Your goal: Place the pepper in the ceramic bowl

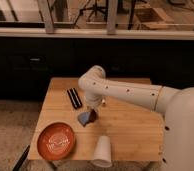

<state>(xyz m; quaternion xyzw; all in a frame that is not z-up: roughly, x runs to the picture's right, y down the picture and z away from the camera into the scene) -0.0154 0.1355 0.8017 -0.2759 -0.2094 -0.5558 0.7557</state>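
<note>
Over the middle of the wooden table [125,130], in the only camera view, the gripper [92,116] hangs pointing down from the white arm [125,92], its jaws drawn together. A dark red sliver at the fingertips looks like the pepper [93,118], so I judge it is pinched there, carried above the table. It is too small to read its long axis with any confidence. Just beside it, at about nine o'clock, sits a small blue-grey object [83,119], touching or nearly touching the gripper's outline; I cannot tell which.

From the gripper, the ceramic bowl [56,141] lies toward about eight o'clock, near the table's front-left corner and apart from the pepper. That offset is what the coming move turns on: the single arm needs to travel down-left in the picture until the pepper is above the bowl's inside before letting go.

A white cup [102,151] lies on its side at roughly five o'clock from the gripper, off that line. Two dark sticks [74,98] lie at eleven o'clock, also clear of it.
</note>
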